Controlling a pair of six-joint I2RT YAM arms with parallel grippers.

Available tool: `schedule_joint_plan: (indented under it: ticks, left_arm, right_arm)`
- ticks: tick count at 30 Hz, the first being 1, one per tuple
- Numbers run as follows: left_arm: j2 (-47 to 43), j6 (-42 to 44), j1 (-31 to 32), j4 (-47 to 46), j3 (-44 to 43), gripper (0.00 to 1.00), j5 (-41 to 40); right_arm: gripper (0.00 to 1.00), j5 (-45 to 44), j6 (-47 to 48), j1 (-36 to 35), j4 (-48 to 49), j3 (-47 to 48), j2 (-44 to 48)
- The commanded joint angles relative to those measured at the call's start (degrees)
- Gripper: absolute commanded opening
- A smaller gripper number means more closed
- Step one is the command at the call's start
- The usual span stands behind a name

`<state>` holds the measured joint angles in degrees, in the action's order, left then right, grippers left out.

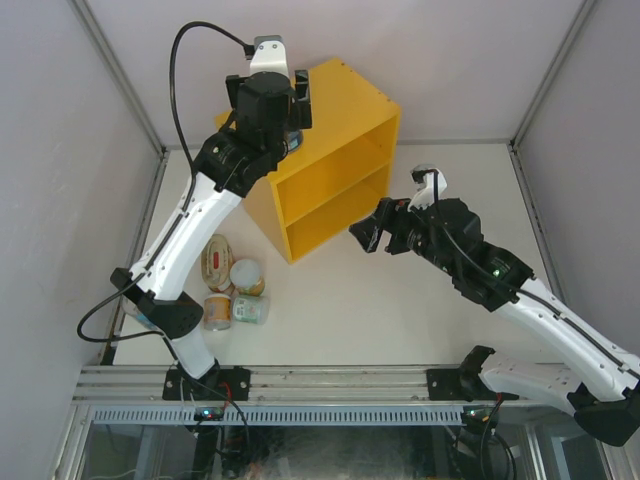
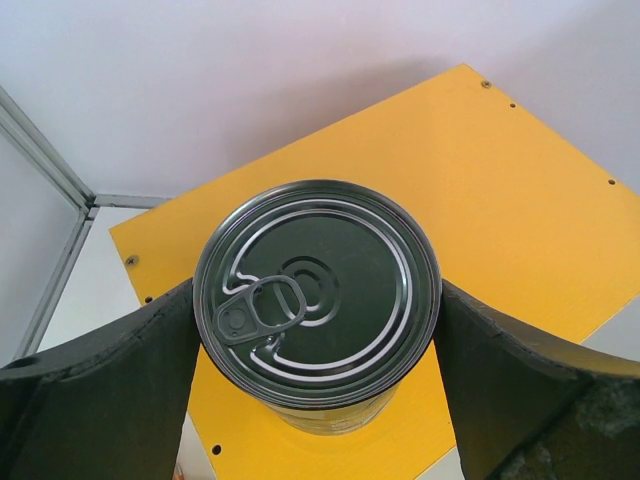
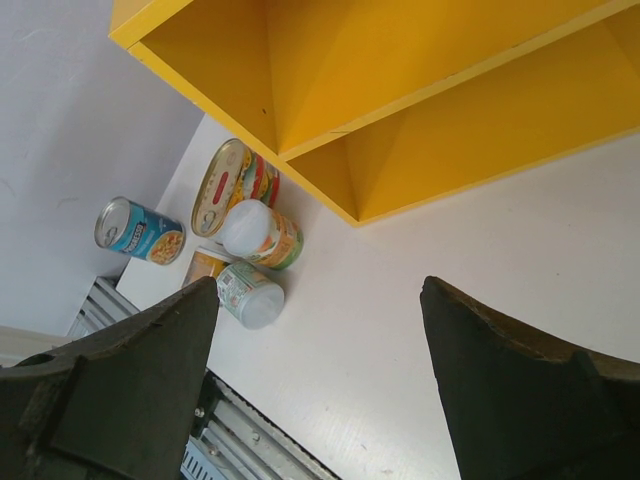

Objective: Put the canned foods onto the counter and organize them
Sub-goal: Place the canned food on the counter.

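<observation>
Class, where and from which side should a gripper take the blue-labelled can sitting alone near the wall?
Grip the blue-labelled can across its curved side wall, mid-label, coming from above. It seems upright and stands apart from the other cans, so both flanks look free.

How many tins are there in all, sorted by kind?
Tall pull-tab cans: 2, one in the left end effector, one blue-labelled on the table.
Small round cans: 3.
Flat oval tins: 1 for sure; I cannot tell if a second sits behind it.
Total: 6 in view.
</observation>
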<state>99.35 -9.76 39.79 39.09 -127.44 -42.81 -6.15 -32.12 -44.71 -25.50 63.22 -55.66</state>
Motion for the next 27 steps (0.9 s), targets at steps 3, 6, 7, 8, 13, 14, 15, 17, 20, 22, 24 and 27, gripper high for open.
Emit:
schedule_joint_plan:
  ticks: [3, 6, 7, 8, 13, 14, 15, 17, 20, 22, 24, 27]
  left_arm:
    - [-1.69, -2.27, 0.20, -6.11, -4.08, 0.93, -0.19]
    - [-1.46, -2.36, 0.20, -5.80, -4.05, 0.96, -0.18]
    - [-1.32, -2.45, 0.21, -5.66, -4.09, 0.97, -0.05]
    - [-1.14, -2.52, 0.20, -5.57, -4.09, 0.98, 0.00]
    - [-0.91, -2.83, 0.20, -5.63, -4.05, 0.99, 0.11]
    - [-0.96, -2.89, 0.22, -5.88, -4.07, 0.99, 0.09]
    - [-1.04, -3.09, 0.20, -6.16, -4.12, 0.99, 0.09]
    - [-1.74, -3.81, 0.41, -6.38, -4.28, 1.00, 0.03]
    - [-3.56, -4.30, 1.19, -6.39, -4.25, 1.00, -0.40]
    - [-4.97, -4.35, 1.93, -6.38, -3.96, 1.00, -0.89]
    - [-6.71, -4.74, 2.45, -6.38, -3.26, 1.00, -0.78]
    - [-9.51, -6.64, 2.87, -5.32, -2.04, 1.00, -0.70]
  right_arm:
    - [0.82, -0.71, 0.23, 0.06, 1.64, 0.68, 1.61]
    - [0.82, -0.37, 0.47, 0.13, 1.84, 0.51, 1.43]
    - [0.82, -0.13, 0.53, 0.19, 2.08, 0.42, 1.35]
    - [0.82, 0.13, 0.59, 0.28, 2.27, 0.41, 1.30]
    - [0.82, 0.59, 1.75, 0.82, 2.71, 0.43, 0.88]
    - [0.82, 0.68, 2.27, 0.92, 2.92, 0.41, 0.90]
    - [0.82, 0.60, 2.61, 0.94, 3.10, 0.41, 0.90]
    - [0.82, 0.43, 3.51, 1.03, 3.61, 0.48, 1.12]
    - [0.82, -0.10, 4.84, 1.03, 3.95, 1.07, 0.96]
    - [0.82, -0.49, 5.65, 0.75, 3.98, 2.15, 0.31]
    - [0.82, -2.12, 6.76, -0.25, 3.95, 3.73, -0.66]
    - [0.82, -5.29, 9.41, -2.49, 4.07, 6.95, -3.26]
